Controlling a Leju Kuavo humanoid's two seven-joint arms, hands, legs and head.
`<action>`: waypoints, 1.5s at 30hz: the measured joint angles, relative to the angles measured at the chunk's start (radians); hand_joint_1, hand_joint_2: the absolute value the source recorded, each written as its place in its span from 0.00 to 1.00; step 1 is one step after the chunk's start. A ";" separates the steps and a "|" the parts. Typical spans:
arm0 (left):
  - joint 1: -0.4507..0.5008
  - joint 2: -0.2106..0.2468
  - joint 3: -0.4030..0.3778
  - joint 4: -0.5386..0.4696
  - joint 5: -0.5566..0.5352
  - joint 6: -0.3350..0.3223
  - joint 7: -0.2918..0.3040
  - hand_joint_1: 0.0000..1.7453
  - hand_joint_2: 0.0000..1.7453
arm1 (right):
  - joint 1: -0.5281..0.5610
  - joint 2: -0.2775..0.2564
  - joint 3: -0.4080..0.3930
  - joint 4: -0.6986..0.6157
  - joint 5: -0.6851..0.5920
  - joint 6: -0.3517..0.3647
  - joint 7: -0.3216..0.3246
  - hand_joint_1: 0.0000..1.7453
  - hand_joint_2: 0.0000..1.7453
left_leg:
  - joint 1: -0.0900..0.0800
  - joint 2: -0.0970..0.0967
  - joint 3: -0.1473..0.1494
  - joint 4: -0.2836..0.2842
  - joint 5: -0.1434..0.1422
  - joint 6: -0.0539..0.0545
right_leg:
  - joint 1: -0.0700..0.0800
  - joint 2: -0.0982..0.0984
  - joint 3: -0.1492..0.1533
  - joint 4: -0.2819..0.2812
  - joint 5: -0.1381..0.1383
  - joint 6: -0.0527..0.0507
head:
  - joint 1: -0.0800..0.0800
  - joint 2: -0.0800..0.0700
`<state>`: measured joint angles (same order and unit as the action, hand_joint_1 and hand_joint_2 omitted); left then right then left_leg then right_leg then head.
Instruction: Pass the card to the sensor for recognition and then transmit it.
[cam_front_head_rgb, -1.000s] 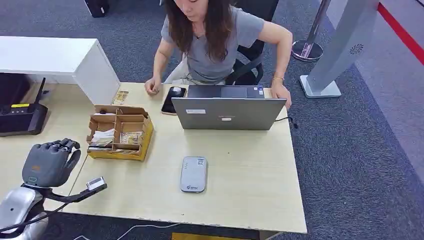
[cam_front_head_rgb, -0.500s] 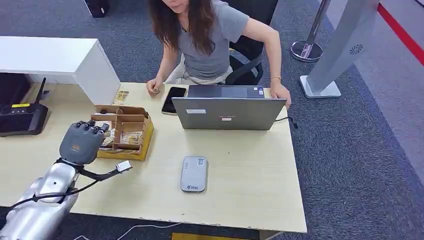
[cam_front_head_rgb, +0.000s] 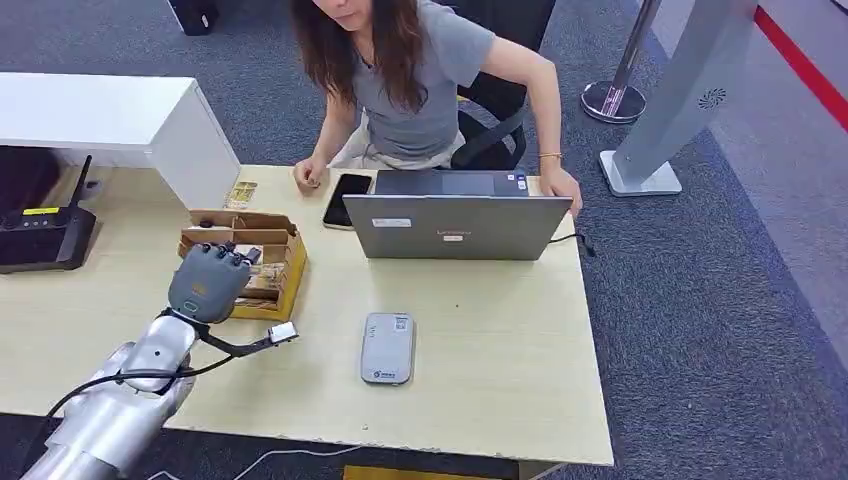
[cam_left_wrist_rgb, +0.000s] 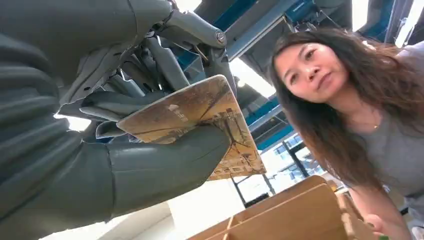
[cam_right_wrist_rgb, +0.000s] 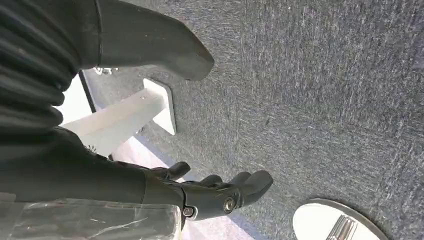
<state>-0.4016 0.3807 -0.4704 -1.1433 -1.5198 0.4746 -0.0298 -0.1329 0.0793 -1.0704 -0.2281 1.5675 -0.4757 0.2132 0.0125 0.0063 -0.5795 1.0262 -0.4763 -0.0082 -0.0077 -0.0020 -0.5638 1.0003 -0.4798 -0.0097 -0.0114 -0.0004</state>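
Your left hand (cam_front_head_rgb: 208, 283) is sitting at the left middle of the head view, over the cardboard box (cam_front_head_rgb: 275, 285) with the little compartments. In the left wrist view, that hand is pinching the card (cam_left_wrist_rgb: 200, 122) between the thick thumb and the darker fingers (cam_left_wrist_rgb: 150, 65). So the card is already in your hand; picking it up looks done.

The grey card sensor (cam_front_head_rgb: 387, 347) is lying flat on the tabletop (cam_front_head_rgb: 500, 360), low in the middle of the head view, in front of the laptop (cam_front_head_rgb: 455, 226). Your hand is well apart from it, off to its left. The card is not yet over the sensor, so the reading part is left to do.

After that, I think you are passing the card on. A person (cam_front_head_rgb: 420, 90) is sitting at the top middle of the head view, behind the laptop, with one hand near a phone (cam_front_head_rgb: 346, 198). That hand-over is also left to do.

Your right hand (cam_right_wrist_rgb: 215, 192) is hanging down over the grey carpet (cam_right_wrist_rgb: 325, 100) in the right wrist view. Its fingers are a little curled but apart, and it is holding nothing.
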 joint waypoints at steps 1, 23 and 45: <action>-0.001 -0.001 -0.002 0.003 0.000 0.000 0.000 1.00 1.00 | 0.000 0.000 0.000 0.000 0.000 0.000 0.000 0.00 1.00 | 0.000 0.000 0.000 0.000 0.000 0.000 | 0.000 0.000 0.000 0.000 0.000 0.000 | 0.000 0.000; -0.096 -0.039 -0.203 0.079 -0.006 0.141 0.108 1.00 1.00 | -0.005 0.005 0.027 0.001 -0.003 0.013 0.007 0.00 1.00 | 0.000 0.000 0.000 0.000 0.000 0.000 | 0.000 0.000 0.000 0.000 0.000 0.000 | 0.000 0.000; -0.114 -0.084 -0.385 0.052 -0.006 0.176 0.117 1.00 1.00 | -0.002 0.005 0.049 0.001 -0.018 0.016 0.016 0.00 1.00 | -0.001 0.000 0.000 0.000 0.000 0.000 | -0.001 0.000 0.000 0.000 0.000 0.000 | 0.000 0.000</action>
<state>-0.5160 0.2968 -0.8549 -1.0914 -1.5259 0.6508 0.0873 -0.1353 0.0843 -1.0216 -0.2270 1.5499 -0.4593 0.2293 0.0120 0.0060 -0.5798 1.0265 -0.4763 -0.0081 -0.0082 -0.0020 -0.5634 1.0004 -0.4796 -0.0096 -0.0118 -0.0004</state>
